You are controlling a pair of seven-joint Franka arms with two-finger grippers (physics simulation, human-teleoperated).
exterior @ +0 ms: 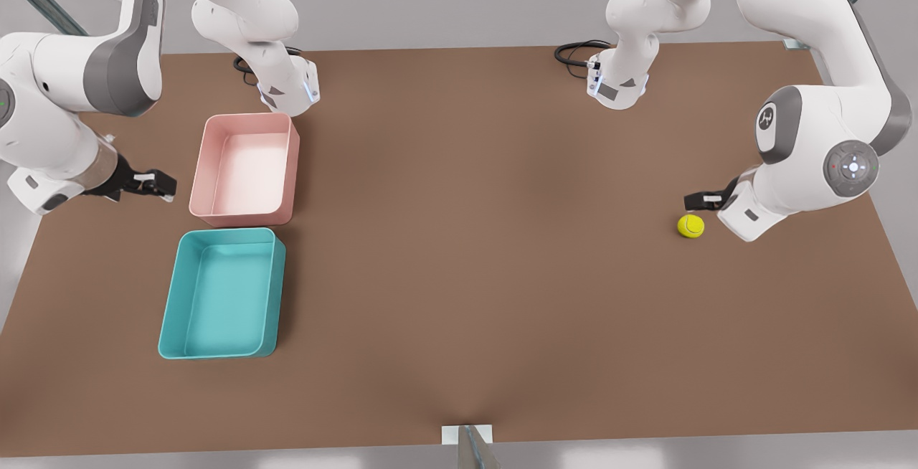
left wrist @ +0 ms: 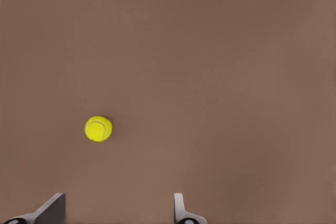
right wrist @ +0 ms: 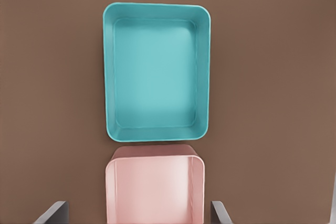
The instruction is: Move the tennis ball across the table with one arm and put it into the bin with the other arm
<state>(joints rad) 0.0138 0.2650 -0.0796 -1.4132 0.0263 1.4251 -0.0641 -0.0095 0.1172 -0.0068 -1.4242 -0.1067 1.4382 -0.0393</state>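
The yellow-green tennis ball (exterior: 691, 226) (left wrist: 98, 128) rests on the brown table (exterior: 466, 239) near the front view's right. My left gripper (exterior: 699, 201) (left wrist: 118, 211) hovers close beside it, open and holding nothing; the ball lies ahead of the fingers and off to one side, not between them. The teal bin (exterior: 222, 295) (right wrist: 155, 72) stands empty at the front view's left. My right gripper (exterior: 159, 185) (right wrist: 136, 213) waits open beside the tubs, with nothing in it.
A pink tub (exterior: 244, 168) (right wrist: 152, 192) of like shape stands right behind the teal bin, also empty. Both arm bases (exterior: 287, 89) (exterior: 617, 82) stand at the table's far edge. A wide bare stretch of tabletop separates the ball from the bins.
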